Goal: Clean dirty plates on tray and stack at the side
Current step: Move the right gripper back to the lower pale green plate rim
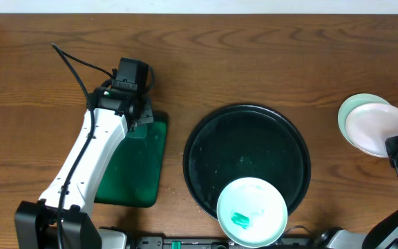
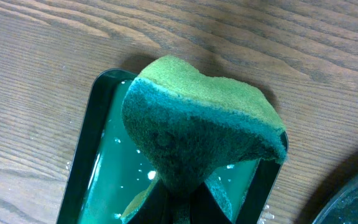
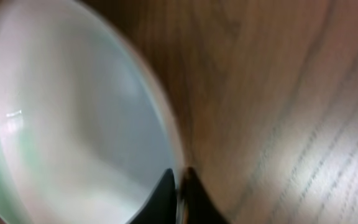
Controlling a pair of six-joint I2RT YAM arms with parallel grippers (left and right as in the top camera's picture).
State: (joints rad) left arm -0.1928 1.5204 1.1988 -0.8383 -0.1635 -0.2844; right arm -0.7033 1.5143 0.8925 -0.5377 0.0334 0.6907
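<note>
Left pincer is closed on a green sponge, pinched at its lower edge and held over the green tray, which contains liquid. Right pincer sits at the rim of the top plate of a two-plate stack on the bare table, at the robot's right. Its jaws stand almost together with the rim between them. The view is blurred, so it cannot be told whether they clamp the rim or only straddle it.

One dirty plate is on the black tray, at the edge nearest the robot's base. A teal smear lies left of the plate's centre.

Governing relation: from the left pincer, the dirty plate lies to the right and back toward the base, past the gap between the two trays. From the right pincer it lies to the left. Neither arm is clearly nearer, but the left one carries the sponge. The plate is round, so no long axis dictates the approach.

Markings: no brand, label or legible writing shows in any view.
</note>
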